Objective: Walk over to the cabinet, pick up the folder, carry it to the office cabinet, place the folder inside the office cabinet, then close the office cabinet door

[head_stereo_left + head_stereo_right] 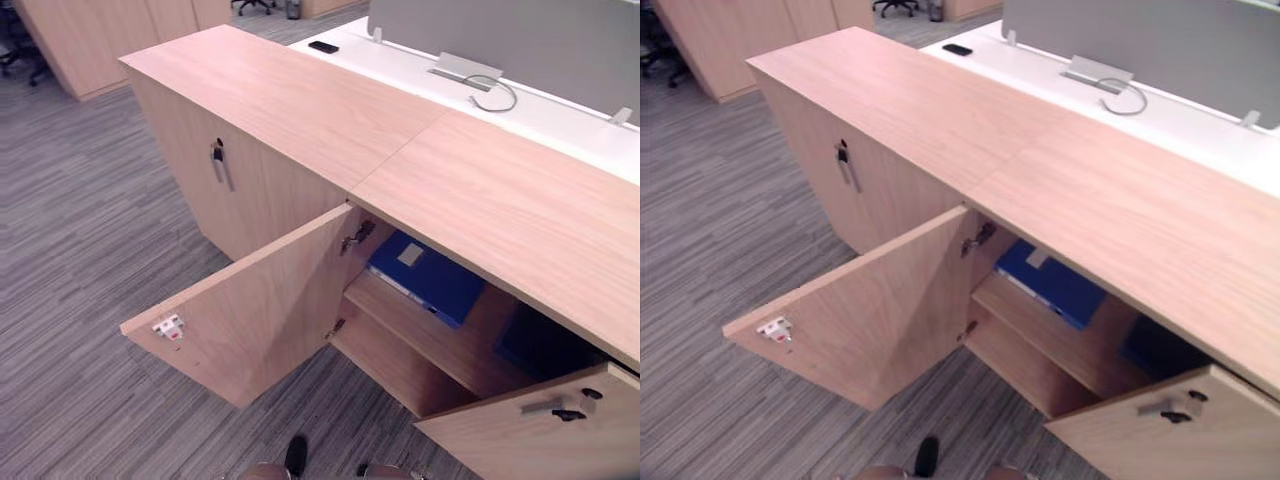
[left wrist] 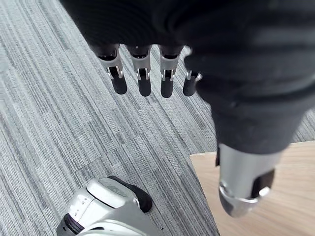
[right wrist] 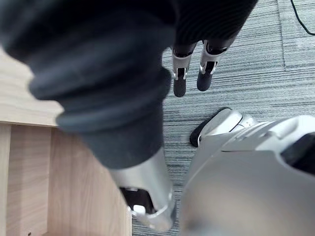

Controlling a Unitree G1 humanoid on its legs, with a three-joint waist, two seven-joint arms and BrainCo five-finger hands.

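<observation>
Floor: grey striped carpet (image 1: pixel 80 220) runs through an office, with pale wooden cupboards (image 1: pixel 90 35) standing in the far corner.
Office cabinet: a long, low wooden office cabinet (image 1: pixel 500 210) stands in front of the robot, its flat top bare.
Doors: the left door (image 1: pixel 250 310) is swung wide out over the carpet, with a small white latch (image 1: pixel 168 327) near its free edge. The right door (image 1: pixel 540 430) also stands open, handle side showing.
Folder: the blue folder (image 1: pixel 425 275) lies flat on the upper shelf (image 1: pixel 420 335) inside the open compartment, just behind the left door's hinge (image 1: pixel 357 236), a pale label on its cover.
Beside it: something dark blue (image 1: pixel 540 345) sits deeper in the shade to the right; I can't tell what it is.
Neighbouring unit: further left the door is closed, with a metal handle (image 1: pixel 220 165) on it.
Desk: a white desk (image 1: pixel 560 115) runs behind the cabinet, carrying a black phone (image 1: pixel 323 46) and a looped grey cable (image 1: pixel 495 92), with a grey partition (image 1: pixel 520 40) along its back.
Left hand: the left hand (image 2: pixel 167 73) hangs over the carpet, fingers straight and side by side, thumb (image 2: pixel 243 187) apart, empty.
Right hand: the right hand (image 3: pixel 179 73) hangs beside the wooden cabinet, fingers straight, nothing in it.
</observation>
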